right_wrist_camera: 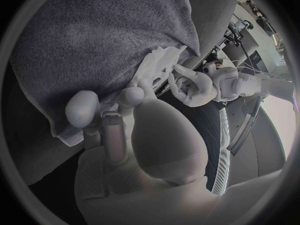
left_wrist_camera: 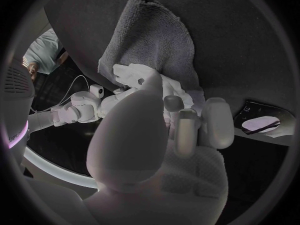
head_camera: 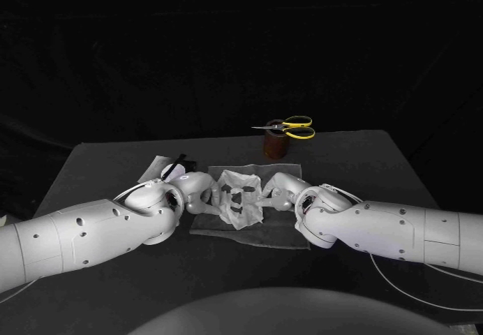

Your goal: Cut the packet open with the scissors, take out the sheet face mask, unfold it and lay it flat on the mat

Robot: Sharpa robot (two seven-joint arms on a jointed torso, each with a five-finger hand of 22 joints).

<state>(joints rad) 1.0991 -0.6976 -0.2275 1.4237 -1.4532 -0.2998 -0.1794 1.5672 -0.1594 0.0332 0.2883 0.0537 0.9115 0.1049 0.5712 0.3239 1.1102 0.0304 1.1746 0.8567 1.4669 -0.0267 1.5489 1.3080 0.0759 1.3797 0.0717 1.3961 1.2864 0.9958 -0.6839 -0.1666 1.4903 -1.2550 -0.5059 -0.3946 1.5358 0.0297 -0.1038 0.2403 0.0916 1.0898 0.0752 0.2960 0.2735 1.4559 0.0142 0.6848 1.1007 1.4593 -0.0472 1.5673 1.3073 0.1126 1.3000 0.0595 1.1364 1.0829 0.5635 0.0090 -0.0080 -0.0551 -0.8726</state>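
Observation:
The white sheet mask [head_camera: 239,197] hangs partly unfolded between my two hands, just above the grey mat [head_camera: 264,236]. My left hand [head_camera: 191,192] holds its left edge and my right hand [head_camera: 287,192] holds its right edge. Eye and mouth holes show in the sheet. In the left wrist view my left hand [left_wrist_camera: 181,125] pinches the mask [left_wrist_camera: 140,80] over the mat [left_wrist_camera: 150,35]. My right hand [right_wrist_camera: 119,120] grips the mask [right_wrist_camera: 153,67] in its own wrist view. The cut packet [head_camera: 161,165] lies behind my left hand. The yellow-handled scissors [head_camera: 292,128] lie across the top of a brown holder [head_camera: 273,146].
The holder with the scissors stands at the table's far edge, behind the mat. The packet [left_wrist_camera: 262,122] lies on the black table [head_camera: 100,167] to the mat's left. Bare table lies either side of the mat and in front of it.

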